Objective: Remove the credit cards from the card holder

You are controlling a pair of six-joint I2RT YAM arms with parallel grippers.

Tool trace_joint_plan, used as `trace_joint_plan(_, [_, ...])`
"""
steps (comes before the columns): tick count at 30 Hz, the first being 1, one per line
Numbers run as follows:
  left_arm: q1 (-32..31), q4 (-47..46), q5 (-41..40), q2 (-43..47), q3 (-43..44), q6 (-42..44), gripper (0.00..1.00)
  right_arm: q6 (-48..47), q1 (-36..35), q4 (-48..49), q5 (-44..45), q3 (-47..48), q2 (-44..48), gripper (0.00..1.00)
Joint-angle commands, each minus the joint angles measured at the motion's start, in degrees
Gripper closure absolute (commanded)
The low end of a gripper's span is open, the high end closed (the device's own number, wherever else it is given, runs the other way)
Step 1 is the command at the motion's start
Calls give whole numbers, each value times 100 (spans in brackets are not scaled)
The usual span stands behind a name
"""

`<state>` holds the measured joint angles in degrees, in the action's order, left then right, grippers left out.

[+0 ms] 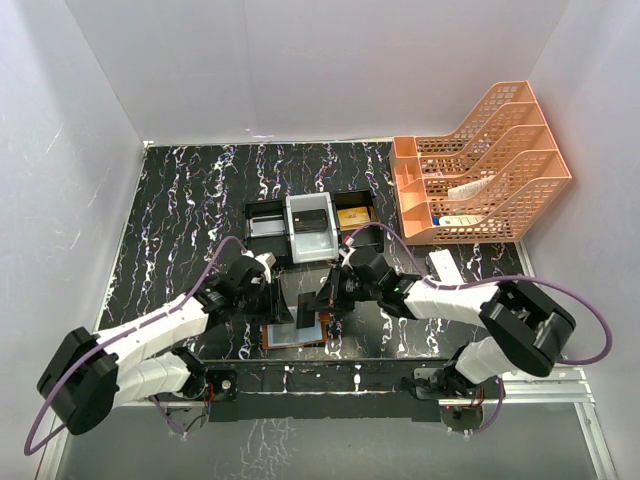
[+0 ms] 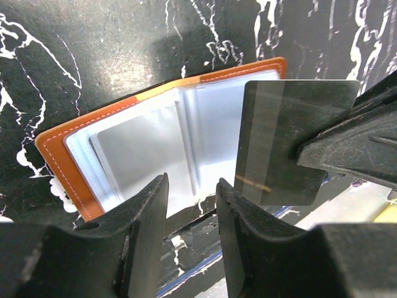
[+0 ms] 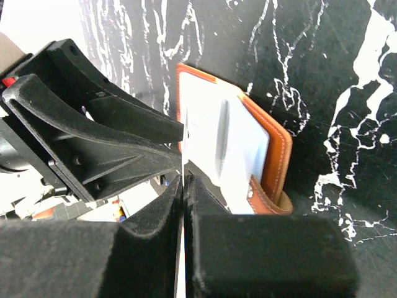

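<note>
Nothing legible appears anywhere. The card holder (image 2: 54, 158) and the credit card (image 2: 279, 136) bear no readable print, and the labels in the orange rack (image 1: 500, 130) are too small to read.

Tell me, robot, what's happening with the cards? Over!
Left jaws open, empty, by card holder. Right jaws shut on one credit card, out of its pocket. Tray behind, not in the way.

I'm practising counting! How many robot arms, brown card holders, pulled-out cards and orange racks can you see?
Robot arms: 2
Card holder: 1
Pulled-out credit card: 1
Orange rack: 1
Total: 5
</note>
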<state>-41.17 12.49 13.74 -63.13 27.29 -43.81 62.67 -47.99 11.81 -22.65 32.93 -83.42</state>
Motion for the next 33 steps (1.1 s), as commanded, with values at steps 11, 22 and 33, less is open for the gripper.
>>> trace_joint_plan(11, [-25, 1044, -1424, 1007, 462, 23, 30, -376, 17, 263, 566, -17, 608, 100])
trace_joint_plan(22, [68, 1740, -2702, 1020, 1264, 684, 1, -1288, 50, 109, 1471, 589, 930, 100])
trace_joint_plan(33, [2250, 1950, -1193, 708, 1625, 1771, 1, -1194, 791, -303, 1793, 1068, 847, 100])
